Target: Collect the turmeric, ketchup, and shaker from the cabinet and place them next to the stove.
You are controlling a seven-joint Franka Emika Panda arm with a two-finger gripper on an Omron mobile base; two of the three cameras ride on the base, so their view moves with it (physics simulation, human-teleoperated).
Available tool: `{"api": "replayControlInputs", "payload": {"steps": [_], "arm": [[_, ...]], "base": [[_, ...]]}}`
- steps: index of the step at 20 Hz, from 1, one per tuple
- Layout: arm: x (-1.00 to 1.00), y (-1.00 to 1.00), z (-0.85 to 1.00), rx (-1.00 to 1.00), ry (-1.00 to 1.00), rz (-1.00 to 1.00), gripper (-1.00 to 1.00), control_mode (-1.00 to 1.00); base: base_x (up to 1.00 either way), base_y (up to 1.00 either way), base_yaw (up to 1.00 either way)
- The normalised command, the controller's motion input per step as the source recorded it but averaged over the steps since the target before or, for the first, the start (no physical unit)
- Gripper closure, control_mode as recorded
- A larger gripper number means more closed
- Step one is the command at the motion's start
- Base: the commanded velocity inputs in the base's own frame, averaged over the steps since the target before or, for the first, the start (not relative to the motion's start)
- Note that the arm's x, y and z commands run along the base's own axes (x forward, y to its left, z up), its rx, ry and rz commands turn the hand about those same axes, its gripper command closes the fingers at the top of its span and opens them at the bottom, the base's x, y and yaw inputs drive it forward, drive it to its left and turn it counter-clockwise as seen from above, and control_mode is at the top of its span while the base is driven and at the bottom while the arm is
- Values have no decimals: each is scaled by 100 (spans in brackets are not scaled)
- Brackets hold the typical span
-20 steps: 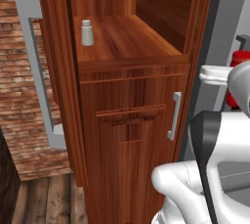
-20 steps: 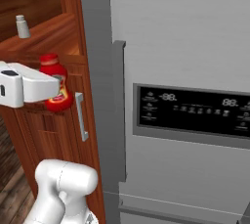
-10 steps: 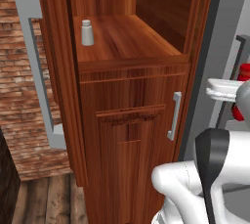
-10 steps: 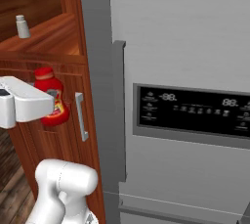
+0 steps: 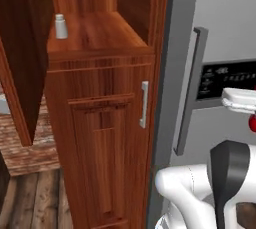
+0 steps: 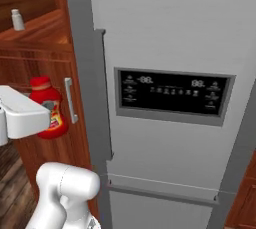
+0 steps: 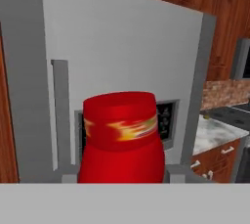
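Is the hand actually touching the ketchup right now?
Touching. In the hand view the ketchup sits pinned between the hand's two fingers; the right base view shows the bottle carried off the shelf.

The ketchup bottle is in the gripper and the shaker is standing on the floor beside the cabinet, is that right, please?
Not quite. The ketchup bottle is in the gripper, but the shaker is standing on the cabinet shelf, not the floor, as the left base view shows.
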Motion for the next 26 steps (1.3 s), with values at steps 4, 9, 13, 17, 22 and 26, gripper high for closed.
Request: {"api": "replayControlInputs", "payload": {"steps": [4, 9, 13, 17, 22, 26], "arm": [[0, 0, 0, 0, 0, 0, 100, 100], [0, 0, 0, 0, 0, 0, 100, 100], [0, 0, 0, 0, 0, 0, 100, 100], [0, 0, 0, 0, 0, 0, 100, 100], [0, 0, 0, 0, 0, 0, 100, 100], [0, 0, 0, 0, 0, 0, 100, 100]], "base": [[-51, -88, -4], [-41, -99, -2], [-34, -100, -1], [-19, -100, -1], [-2, -100, 0], [1, -99, 0]]}}
